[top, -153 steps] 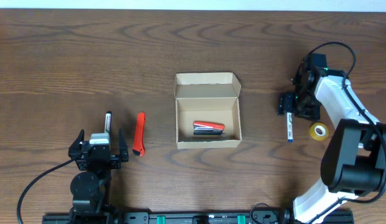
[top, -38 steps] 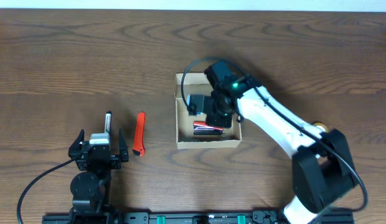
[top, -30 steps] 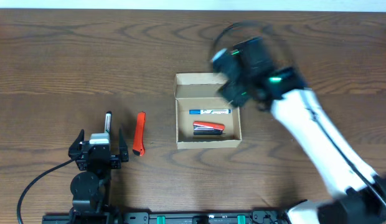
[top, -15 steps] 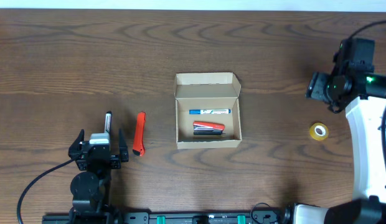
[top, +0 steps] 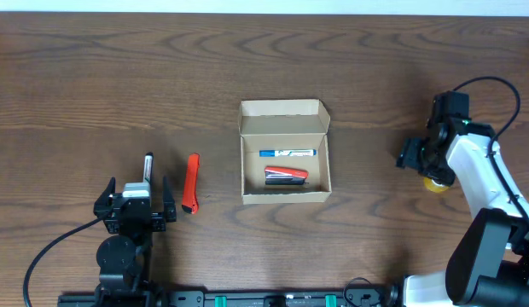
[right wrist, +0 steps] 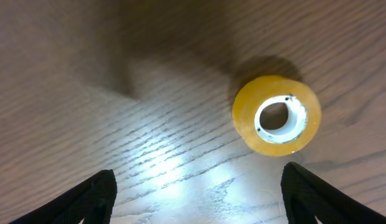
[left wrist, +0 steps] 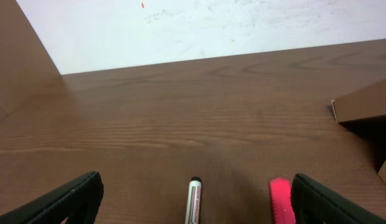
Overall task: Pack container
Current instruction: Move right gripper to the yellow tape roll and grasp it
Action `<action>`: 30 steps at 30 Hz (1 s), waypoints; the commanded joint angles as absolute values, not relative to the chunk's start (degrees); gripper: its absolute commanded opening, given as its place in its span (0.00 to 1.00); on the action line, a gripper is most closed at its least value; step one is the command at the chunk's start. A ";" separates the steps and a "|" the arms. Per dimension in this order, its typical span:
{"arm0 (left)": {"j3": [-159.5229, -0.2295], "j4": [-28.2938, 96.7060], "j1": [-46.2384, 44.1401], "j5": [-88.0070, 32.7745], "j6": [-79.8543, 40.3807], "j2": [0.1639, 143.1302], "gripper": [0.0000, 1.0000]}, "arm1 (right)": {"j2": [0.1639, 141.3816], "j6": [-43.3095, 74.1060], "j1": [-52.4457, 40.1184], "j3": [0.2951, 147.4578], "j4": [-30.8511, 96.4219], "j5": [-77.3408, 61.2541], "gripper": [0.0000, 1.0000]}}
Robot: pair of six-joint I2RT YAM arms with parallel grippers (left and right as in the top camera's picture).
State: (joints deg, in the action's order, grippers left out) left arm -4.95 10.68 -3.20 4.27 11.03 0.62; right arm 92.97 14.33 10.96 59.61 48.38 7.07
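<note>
Hovering over the yellow tape roll (right wrist: 277,115) with jaws spread and empty, the right tool (right wrist: 199,199) has left the blue marker (top: 287,153) inside the cardboard container (top: 281,119) at mid-tabletop (top: 77,68); tape looks next. Meanwhile the left tool (top: 136,192) sits wide open by the pen (left wrist: 194,202).

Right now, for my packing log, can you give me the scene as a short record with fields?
container: cardboard box, lid flap open, mid-table
inside: blue pen; red and black item
outside, left: orange cutter; black marker
outside, right: yellow tape roll, flat on the table
left claw: open, empty, near the marker
right claw: open, empty, over the tape roll
</note>
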 commanded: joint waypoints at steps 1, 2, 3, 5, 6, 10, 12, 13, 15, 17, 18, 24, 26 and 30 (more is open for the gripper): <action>-3.33 11.16 -3.25 4.03 11.99 0.21 0.95 | 93.03 15.16 11.60 59.53 47.53 6.87 0.77; -3.31 11.14 -3.25 4.03 12.01 0.21 0.95 | 93.03 15.16 11.73 59.51 47.46 6.87 0.77; -3.33 11.16 -3.25 4.03 12.01 0.21 0.95 | 93.03 15.16 11.94 59.46 47.37 6.87 0.77; -3.31 11.14 -3.25 4.03 12.01 0.21 0.96 | 93.03 15.16 12.43 59.31 46.96 6.83 0.77; -3.31 11.16 -3.25 4.03 12.01 0.21 0.95 | 93.03 15.16 12.75 59.18 46.63 6.85 0.77; -3.33 11.16 -3.25 4.03 12.01 0.21 0.95 | 93.03 15.18 14.22 59.02 45.58 6.83 0.78; -3.31 11.16 -3.25 4.03 12.01 0.21 0.95 | 93.03 15.14 14.98 59.02 45.36 6.85 0.78; -3.31 11.16 -3.25 4.03 12.01 0.21 0.96 | 93.03 15.14 15.33 59.02 45.36 6.85 0.78; -3.33 11.16 -3.25 4.03 12.01 0.21 0.96 | 93.03 14.96 15.97 59.00 45.32 6.85 0.77; -3.31 11.14 -3.25 4.03 12.01 0.21 0.95 | 93.03 14.94 16.34 58.78 44.82 6.85 0.77; -3.33 11.14 -3.25 4.03 12.01 0.21 0.95 | 93.03 14.94 16.47 58.61 44.58 6.83 0.77; -3.33 11.14 -3.25 4.03 12.01 0.21 0.95 | 93.03 14.96 16.47 56.40 42.74 6.59 0.77; -3.33 11.16 -3.22 4.03 12.01 0.21 0.95 | 93.03 14.96 16.49 55.16 41.67 6.59 0.77; -3.33 11.16 -3.25 4.03 12.01 0.21 0.95 | 93.03 14.98 16.49 52.53 39.64 6.35 0.77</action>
